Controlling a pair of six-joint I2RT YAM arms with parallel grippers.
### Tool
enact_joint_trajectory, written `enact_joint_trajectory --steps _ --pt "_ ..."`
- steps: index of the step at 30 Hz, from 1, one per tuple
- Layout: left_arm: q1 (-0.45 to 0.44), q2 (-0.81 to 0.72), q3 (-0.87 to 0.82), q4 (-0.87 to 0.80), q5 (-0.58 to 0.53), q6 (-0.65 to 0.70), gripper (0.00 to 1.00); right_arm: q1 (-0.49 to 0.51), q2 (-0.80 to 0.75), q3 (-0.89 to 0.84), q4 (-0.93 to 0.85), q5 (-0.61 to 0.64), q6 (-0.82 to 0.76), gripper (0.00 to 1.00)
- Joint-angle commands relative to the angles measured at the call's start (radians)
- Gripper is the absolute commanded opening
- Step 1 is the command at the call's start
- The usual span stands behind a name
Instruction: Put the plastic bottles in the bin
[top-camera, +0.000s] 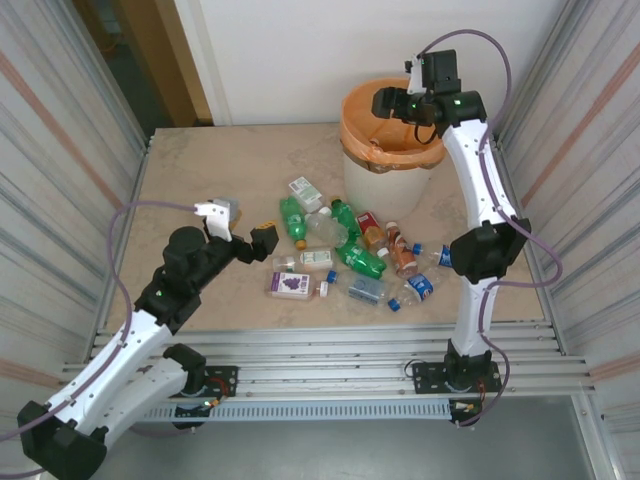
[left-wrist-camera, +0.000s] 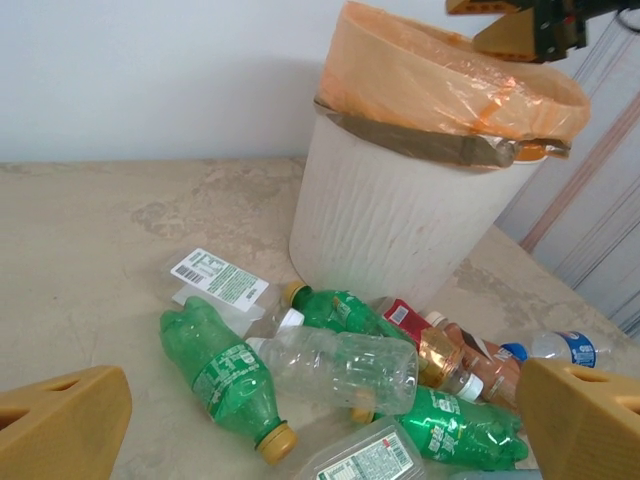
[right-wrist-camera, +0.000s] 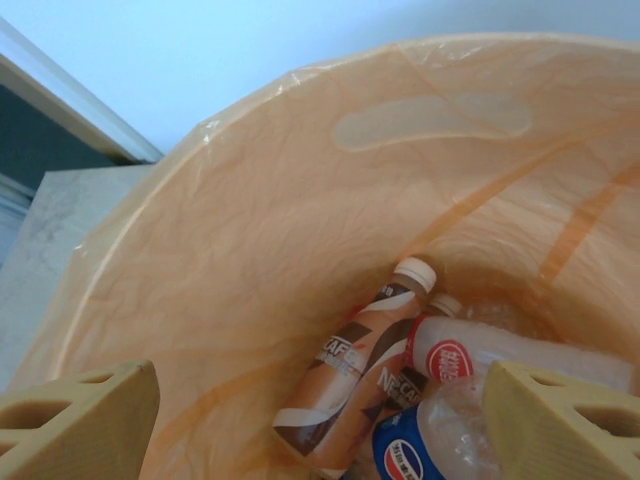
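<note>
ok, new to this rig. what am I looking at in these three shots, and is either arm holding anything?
Two robot arms bolted at the near edge of a table, each ending in a two-finger gripper. The top picture looks down from above and behind them; the other two come from cameras on the wrists, so the tan blocks in the bottom corners are that arm's own fingers. On the table lies a pile of crushed plastic bottles, green, clear and brown, beside a cream bin lined with an orange bag. The left gripper hovers wide open near the pile. The right gripper hangs open over the bin, looking in at a brown coffee bottle and a couple of clear bottles. Neither holds anything.
</note>
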Motion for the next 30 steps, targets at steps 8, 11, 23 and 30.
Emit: enact_joint_trajectory --steps 8,11,23,30 --pt "-0.007 -0.008 0.012 -0.017 -0.041 -0.008 0.99 0.022 -0.291 -0.186 0.023 0.134 -0.061 0.94" --pt "-0.006 -0.009 0.010 -0.019 -0.049 -0.007 0.99 0.022 -0.395 -0.325 0.058 0.181 -0.048 0.99" --pt "0.003 0.018 0.005 0.003 -0.072 -0.014 0.99 0.012 -0.927 -0.979 0.151 0.292 0.074 0.98" --pt "0.004 0.067 0.006 0.039 -0.064 -0.042 0.99 0.008 -1.137 -1.196 0.054 0.412 0.218 0.98"
